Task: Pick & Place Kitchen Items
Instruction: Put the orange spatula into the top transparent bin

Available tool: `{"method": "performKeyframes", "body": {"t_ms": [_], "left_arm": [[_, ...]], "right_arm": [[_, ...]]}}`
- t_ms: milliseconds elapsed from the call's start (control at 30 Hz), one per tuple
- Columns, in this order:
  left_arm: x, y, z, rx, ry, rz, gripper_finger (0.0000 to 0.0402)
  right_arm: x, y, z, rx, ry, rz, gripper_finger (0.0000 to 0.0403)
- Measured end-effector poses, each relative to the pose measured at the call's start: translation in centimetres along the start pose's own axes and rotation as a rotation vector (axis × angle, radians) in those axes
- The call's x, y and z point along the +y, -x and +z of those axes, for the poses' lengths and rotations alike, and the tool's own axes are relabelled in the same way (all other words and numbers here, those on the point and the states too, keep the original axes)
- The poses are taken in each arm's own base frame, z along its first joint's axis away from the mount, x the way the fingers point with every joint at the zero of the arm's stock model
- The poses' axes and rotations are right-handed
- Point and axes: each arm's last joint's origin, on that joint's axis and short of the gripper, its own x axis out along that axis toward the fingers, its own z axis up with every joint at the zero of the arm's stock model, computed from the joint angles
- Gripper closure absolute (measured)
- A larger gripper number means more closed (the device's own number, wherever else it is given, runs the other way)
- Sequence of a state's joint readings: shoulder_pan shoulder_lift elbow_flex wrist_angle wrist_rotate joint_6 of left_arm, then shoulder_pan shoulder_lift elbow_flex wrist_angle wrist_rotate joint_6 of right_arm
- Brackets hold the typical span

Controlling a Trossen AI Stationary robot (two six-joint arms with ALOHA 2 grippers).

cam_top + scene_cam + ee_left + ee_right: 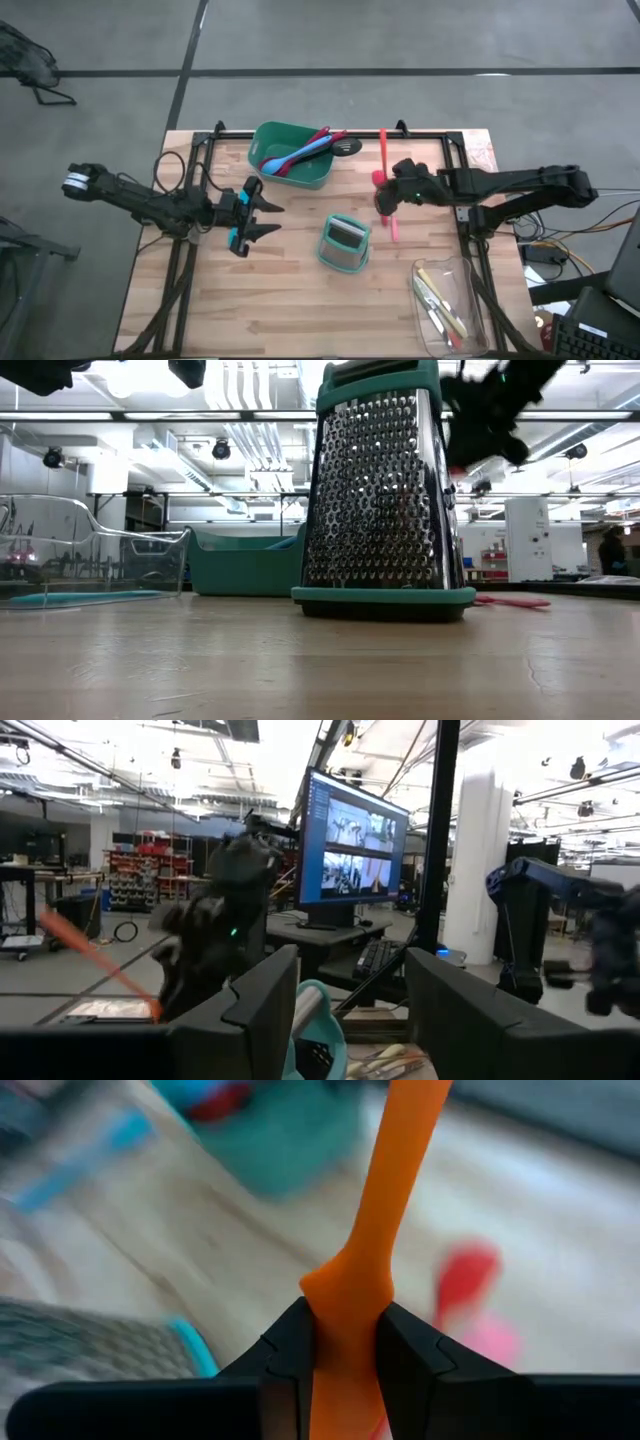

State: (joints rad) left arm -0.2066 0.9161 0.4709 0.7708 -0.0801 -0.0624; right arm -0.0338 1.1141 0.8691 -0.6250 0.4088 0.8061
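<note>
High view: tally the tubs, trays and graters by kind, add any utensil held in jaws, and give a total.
Green tub: 1
Clear tray: 1
Box grater: 1
Orange spatula, clamped in the jaws of the right gripper: 1
Utensils in the left gripper, jaws open: 0
Total: 4

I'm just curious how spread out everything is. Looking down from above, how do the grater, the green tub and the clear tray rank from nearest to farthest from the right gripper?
From the right gripper, which holds an orange spatula:
1. Grater, at the table's middle.
2. Green tub, at the far edge, toward the left arm.
3. Clear tray, at the near right corner.

The tub is clearly nearer than the tray.
</note>
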Motion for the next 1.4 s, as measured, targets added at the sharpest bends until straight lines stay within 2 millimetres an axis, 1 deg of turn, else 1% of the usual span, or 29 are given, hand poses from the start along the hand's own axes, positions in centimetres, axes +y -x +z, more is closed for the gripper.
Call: {"method": "performKeyframes", "body": {"t_ms": [167, 300, 400, 567, 700, 800, 900, 1000, 1100, 1400], "left_arm": [[0.2, 0.0, -0.2, 0.012, -0.007, 0.042, 0.0209], [0.4, -0.1, -0.5, 0.032, -0.014, 0.124, 0.0209], [0.5, -0.3, -0.8, 0.043, -0.03, 0.144, 0.0209], [0.5, -0.4, -1.0, 0.055, -0.045, 0.149, 0.0209], [0.6, -0.4, -1.2, 0.07, -0.059, 0.165, 0.0209], [0.8, -0.3, -1.5, 0.103, -0.065, 0.258, 0.0209], [1.1, -0.2, -1.7, 0.121, -0.069, 0.34, 0.0209], [1.1, -0.2, -1.7, 0.118, -0.068, 0.34, 0.0209], [1.1, -0.1, -1.5, 0.108, -0.058, 0.337, 0.0209], [0.8, -0.3, -1.4, 0.107, -0.048, 0.239, 0.0209]], "right_arm": [[3.5, 2.5, 2.2, -0.258, 0.162, 0.095, 0.0331], [6.8, 3.2, 3.2, -0.366, 0.263, 0.13, 0.0331], [9.6, 2.8, 4.0, -0.402, 0.315, 0.147, 0.0331], [14.2, 1.1, 5.5, -0.415, 0.366, 0.153, 0.0331], [17.9, 0.1, 6.5, -0.453, 0.462, 0.163, 0.0331], [20.6, -0.3, 6.8, -0.473, 0.534, 0.177, 0.0331], [22.7, 0.1, 7.0, -0.505, 0.589, 0.2, 0.0331], [24.0, 0.6, 7.2, -0.529, 0.607, 0.221, 0.0331], [24.6, 0.3, 7.1, -0.526, 0.624, 0.219, 0.0331], [24.1, -0.4, 7.5, -0.515, 0.641, 0.185, 0.0331]]}}
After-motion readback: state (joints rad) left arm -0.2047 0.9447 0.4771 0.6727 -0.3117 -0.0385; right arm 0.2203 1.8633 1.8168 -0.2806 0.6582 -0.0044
